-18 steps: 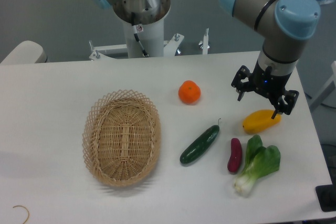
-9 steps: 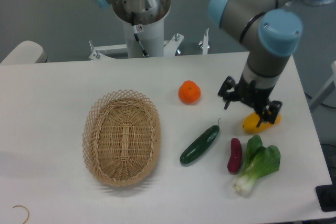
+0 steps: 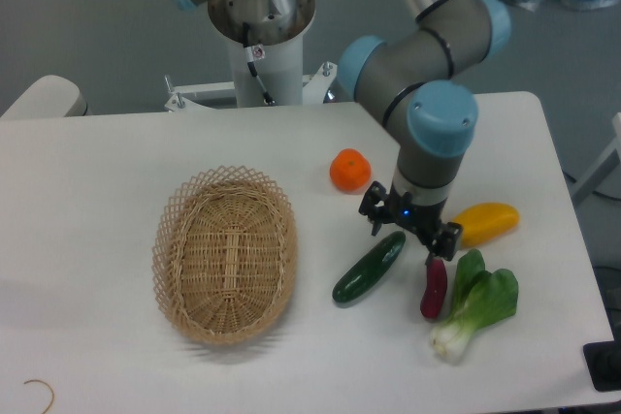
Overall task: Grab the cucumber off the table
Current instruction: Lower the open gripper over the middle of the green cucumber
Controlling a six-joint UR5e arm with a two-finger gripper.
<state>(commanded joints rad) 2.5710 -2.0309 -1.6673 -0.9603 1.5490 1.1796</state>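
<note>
A glossy dark green cucumber (image 3: 370,267) lies diagonally on the white table (image 3: 97,181), stem end upper right.

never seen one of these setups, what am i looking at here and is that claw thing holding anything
These are two robot arms, grey tubes with light blue joint caps, bolted at the back of a white table. One fixed camera looks down at them from the front. At the working arm's end is a black two-finger gripper, the "claw". Its fingers are spread apart and it holds nothing. It is still well above the dark green cucumber, which lies flat on the table.

Also on the table: an empty wicker basket to the left, an orange, a yellow pepper, a small dark red eggplant and a leafy bok choy with a white base.
</note>
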